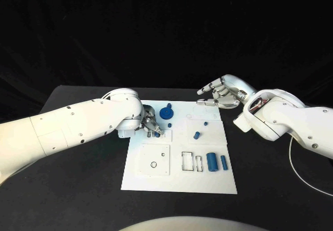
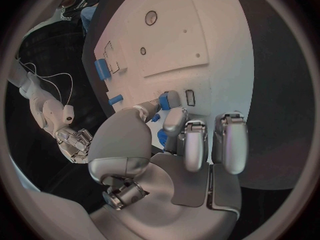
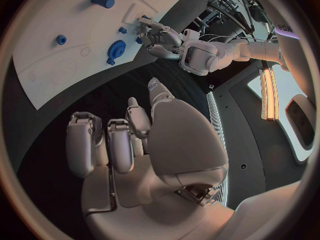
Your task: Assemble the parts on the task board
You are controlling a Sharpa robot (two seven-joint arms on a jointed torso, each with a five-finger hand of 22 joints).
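Observation:
The white task board [image 1: 179,179] lies mid-table. My left hand [image 1: 148,124] hovers low over its far left part and pinches a small blue part [image 2: 165,102] between thumb and a finger. A blue gear [image 1: 166,113] stands just beyond that hand. A small blue peg [image 1: 205,123] and a short blue piece [image 1: 197,135] stand on the board's right half. Two blue cylinders [image 1: 211,162] lie side by side nearer me. My right hand [image 1: 221,94] hangs above the board's far right edge, fingers loosely bent and apart, holding nothing.
Rectangular slots [image 1: 191,161] and a square panel with round holes [image 1: 154,160] mark the board's near half. The black table [image 1: 76,192] runs on around the board on every side.

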